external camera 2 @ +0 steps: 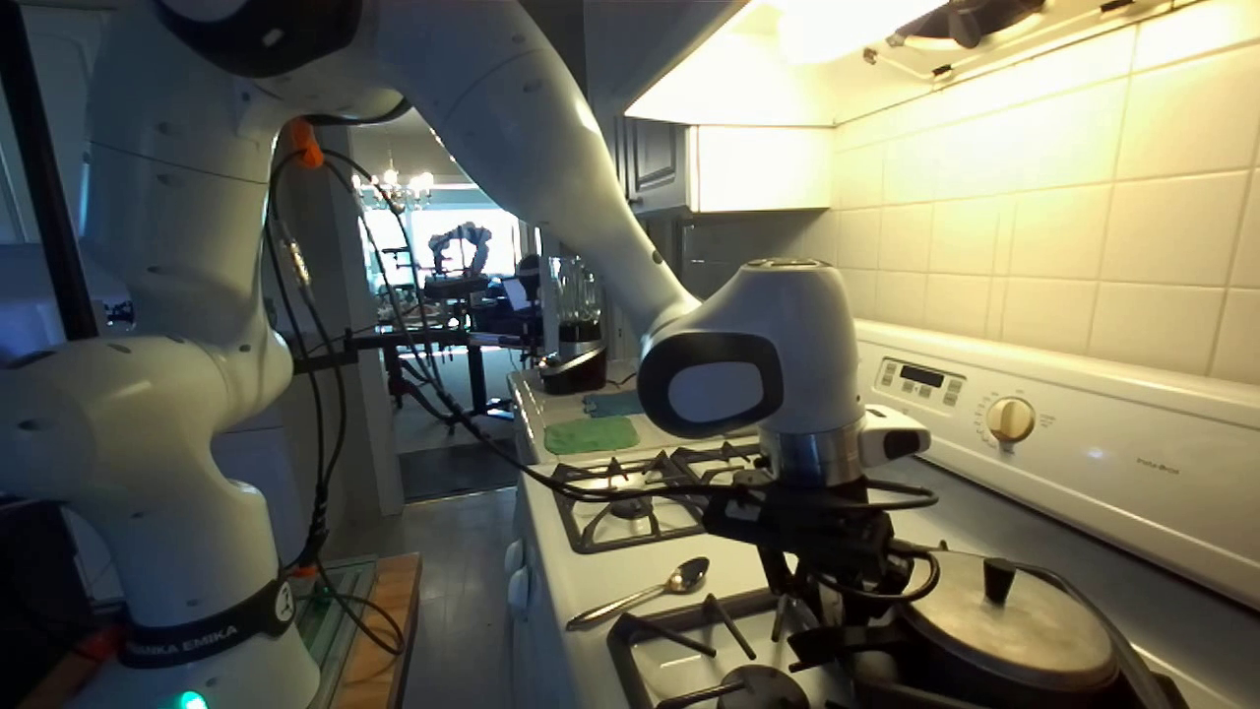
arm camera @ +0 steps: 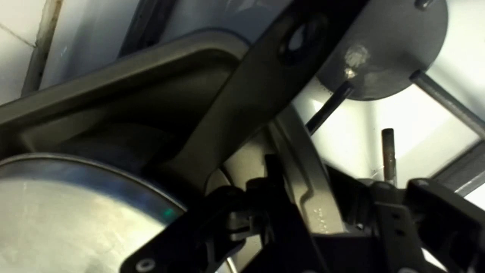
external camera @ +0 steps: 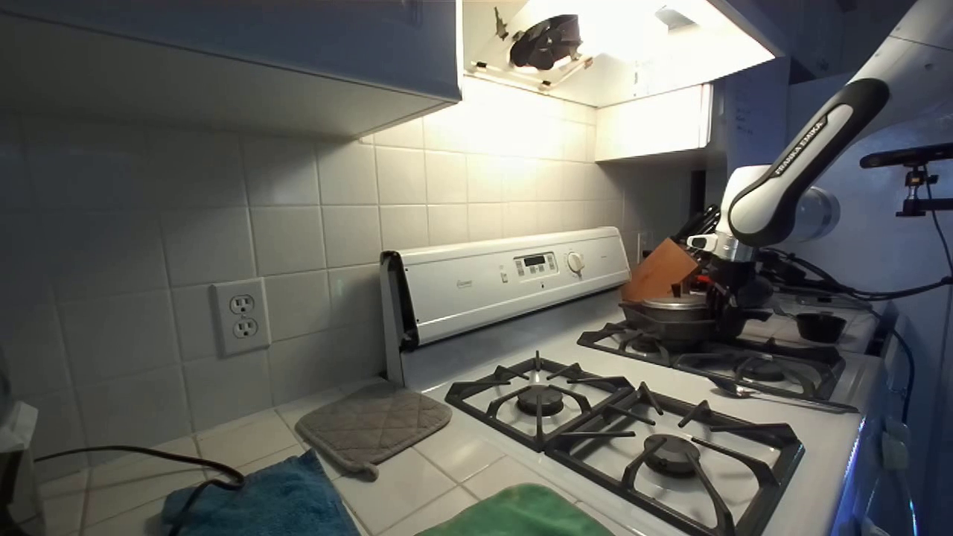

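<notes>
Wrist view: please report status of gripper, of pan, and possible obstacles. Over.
Gripper straddling edge of outer pan; firm grip unconfirmed. Lidded pot sitting inside. Pot handle overhanging same edge nearby, possible obstacle.

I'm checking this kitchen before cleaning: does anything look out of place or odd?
The lidded pot sits inside a larger pan, which seems unusual; a spoon lies loose on the stovetop; and the hood fan has no visible cover.

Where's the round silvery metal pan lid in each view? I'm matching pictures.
In an exterior view: round silvery metal pan lid, right of centre, near mid-height.
In an exterior view: lid, bottom right.
Wrist view: lid, bottom left, cut off by the edge.
Shared landmark: black two-fingered gripper, beside the lid in all three.
</notes>
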{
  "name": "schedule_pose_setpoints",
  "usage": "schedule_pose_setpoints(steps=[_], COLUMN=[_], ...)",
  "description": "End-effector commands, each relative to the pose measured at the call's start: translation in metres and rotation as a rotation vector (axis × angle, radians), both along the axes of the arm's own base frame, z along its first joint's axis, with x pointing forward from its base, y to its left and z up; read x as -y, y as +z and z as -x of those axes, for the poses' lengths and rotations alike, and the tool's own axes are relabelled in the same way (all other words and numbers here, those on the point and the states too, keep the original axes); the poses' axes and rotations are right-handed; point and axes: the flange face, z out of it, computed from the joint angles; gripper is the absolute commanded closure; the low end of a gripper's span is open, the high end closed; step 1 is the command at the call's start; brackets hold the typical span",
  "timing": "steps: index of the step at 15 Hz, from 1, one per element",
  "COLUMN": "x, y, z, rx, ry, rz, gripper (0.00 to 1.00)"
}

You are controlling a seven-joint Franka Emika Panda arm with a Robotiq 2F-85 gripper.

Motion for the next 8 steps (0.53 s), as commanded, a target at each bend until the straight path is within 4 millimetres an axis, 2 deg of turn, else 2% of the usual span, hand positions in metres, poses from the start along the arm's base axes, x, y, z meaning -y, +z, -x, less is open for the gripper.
schedule_pose_setpoints(steps=[1, 8], x=[-0.0017, -0.0006], y=[-0.0054, -0.0073], z=[0.0109, 0.0133], rx=[-0.017, -0.013], ry=[-0.059, -0.226], rz=[0.026, 0.094], gripper=[1.0, 1.0])
